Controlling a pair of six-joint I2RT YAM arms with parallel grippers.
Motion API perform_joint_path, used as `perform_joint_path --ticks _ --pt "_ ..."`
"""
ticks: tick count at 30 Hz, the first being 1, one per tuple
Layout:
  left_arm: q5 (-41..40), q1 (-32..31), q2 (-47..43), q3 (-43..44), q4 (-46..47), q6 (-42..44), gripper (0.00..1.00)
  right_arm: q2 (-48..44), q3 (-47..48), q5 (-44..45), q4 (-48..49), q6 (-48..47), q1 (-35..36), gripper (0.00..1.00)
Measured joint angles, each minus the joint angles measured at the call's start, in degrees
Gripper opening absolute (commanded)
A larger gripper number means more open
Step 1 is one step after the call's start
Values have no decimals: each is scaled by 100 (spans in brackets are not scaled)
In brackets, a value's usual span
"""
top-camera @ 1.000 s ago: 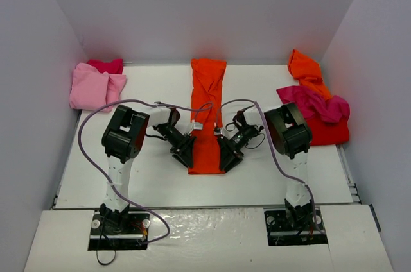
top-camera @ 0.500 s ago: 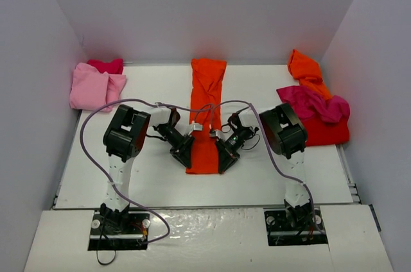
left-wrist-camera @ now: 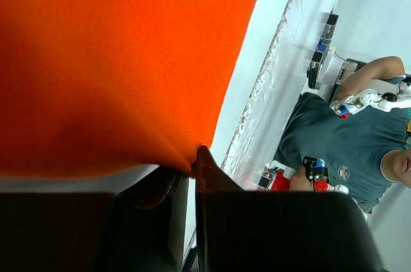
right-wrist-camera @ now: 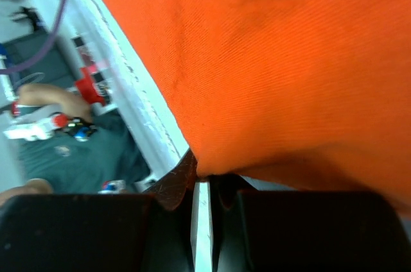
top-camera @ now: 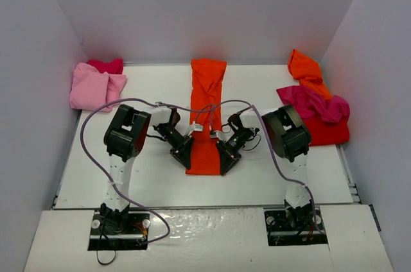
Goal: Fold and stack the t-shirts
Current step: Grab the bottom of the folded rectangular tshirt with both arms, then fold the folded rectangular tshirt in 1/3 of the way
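White table (top-camera: 154,179) inside pale walls (top-camera: 192,9) | left claw (top-camera: 185,156) clenched on near-left corner of orange t-shirt (top-camera: 207,102) | right claw (top-camera: 226,161) clenched on its near-right corner | shirt lies as long strip mid-table | pink t-shirts (top-camera: 93,86) far left | magenta, red and orange t-shirts (top-camera: 314,108) heaped far right

Six shirts in all: two orange, an orange strip (top-camera: 207,115) in the middle and an orange shirt (top-camera: 304,70) far right; two magenta, a magenta shirt (top-camera: 106,65) far left and another (top-camera: 311,102) on the right; one pink shirt (top-camera: 90,87); one red shirt (top-camera: 327,132). Two arms (top-camera: 125,134), two grippers: left gripper (top-camera: 185,160), right gripper (top-camera: 225,164). Two purple cables (top-camera: 87,131). One person (left-wrist-camera: 347,150) in the wrist views.
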Motion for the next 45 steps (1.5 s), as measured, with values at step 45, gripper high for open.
perform_joint_path --ticks 45 --pt "181 307 -169 2227 -1331 2022 0 -949 1907 -95 -827 -1047 -1026 0"
